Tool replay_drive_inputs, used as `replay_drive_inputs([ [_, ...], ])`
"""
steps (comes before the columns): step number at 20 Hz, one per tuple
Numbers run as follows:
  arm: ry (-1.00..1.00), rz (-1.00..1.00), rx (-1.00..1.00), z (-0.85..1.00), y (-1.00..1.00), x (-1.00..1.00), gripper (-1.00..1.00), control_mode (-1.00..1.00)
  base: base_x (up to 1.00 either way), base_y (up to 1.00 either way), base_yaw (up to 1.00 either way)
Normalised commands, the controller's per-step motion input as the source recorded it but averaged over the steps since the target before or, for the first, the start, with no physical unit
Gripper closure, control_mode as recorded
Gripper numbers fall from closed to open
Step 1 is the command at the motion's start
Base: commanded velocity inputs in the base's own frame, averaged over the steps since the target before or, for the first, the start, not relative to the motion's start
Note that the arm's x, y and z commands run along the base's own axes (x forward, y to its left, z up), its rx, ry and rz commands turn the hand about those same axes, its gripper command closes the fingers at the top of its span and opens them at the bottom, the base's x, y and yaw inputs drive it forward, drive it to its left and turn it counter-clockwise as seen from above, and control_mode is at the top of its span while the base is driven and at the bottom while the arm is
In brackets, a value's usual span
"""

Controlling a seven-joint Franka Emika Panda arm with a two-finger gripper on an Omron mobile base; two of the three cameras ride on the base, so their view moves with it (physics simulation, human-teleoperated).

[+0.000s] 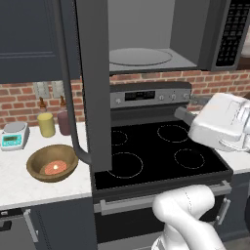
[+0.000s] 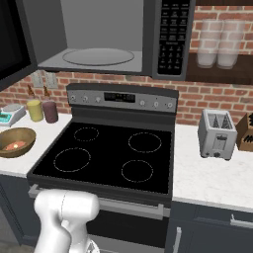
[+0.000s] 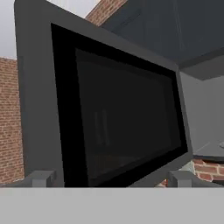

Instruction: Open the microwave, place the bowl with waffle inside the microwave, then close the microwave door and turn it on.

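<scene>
Bowl [image 1: 52, 162] holds waffle [image 1: 55, 167], on counter [image 1: 29, 185]

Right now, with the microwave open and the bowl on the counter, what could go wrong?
The microwave door hangs open between the gripper and the bowl, so reaching across may clip it. The wide, shallow bowl could slip or tilt in the open gripper and spill the waffle. The canisters just behind it could get knocked.
</scene>
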Motion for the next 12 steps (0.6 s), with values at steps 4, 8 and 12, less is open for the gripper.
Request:
replay_drive_inputs([
  [4, 0.33, -0.24, 0.10, 0.00, -0.71, 0.16, -1.00, -1.00, 0.00, 0.00, 0.00],
  [8, 0.53, -0.23, 0.00, 0.00, -0.63, 0.44, -1.00, -1.00, 0.00, 0.00, 0.00],
  [12, 0.68, -0.18, 0.00, 0.00, -0.42, 0.60, -1.00, -1.00, 0.00, 0.00, 0.00],
])
